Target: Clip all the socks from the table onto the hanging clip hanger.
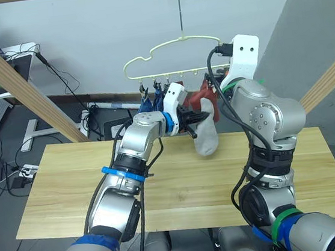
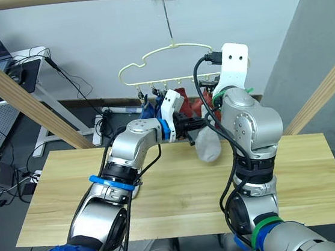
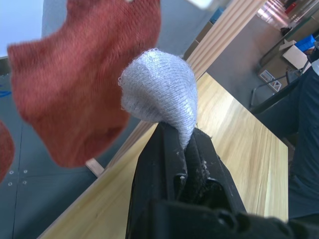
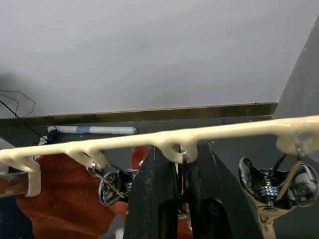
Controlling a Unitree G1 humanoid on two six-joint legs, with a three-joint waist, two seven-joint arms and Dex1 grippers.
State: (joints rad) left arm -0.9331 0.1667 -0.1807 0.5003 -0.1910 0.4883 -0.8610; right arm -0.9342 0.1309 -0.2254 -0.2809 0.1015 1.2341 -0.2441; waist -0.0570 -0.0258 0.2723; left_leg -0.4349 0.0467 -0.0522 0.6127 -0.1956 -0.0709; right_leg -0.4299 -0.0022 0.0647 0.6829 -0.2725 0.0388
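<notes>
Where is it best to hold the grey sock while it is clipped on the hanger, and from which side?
Hold the grey sock just below its top edge, as the left gripper does, coming from the robot's left. The toe hangs down and the top edge points up toward the clip hanger, where the right gripper is at a clip.

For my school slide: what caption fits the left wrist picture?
Left gripper pinches a light grey sock beside a hanging rust red sock.

Light grey sock (image 1: 206,137), rust red socks (image 3: 79,84), pale-yellow clip hanger (image 1: 172,57), yellowish wood-grain table (image 1: 186,187).
</notes>
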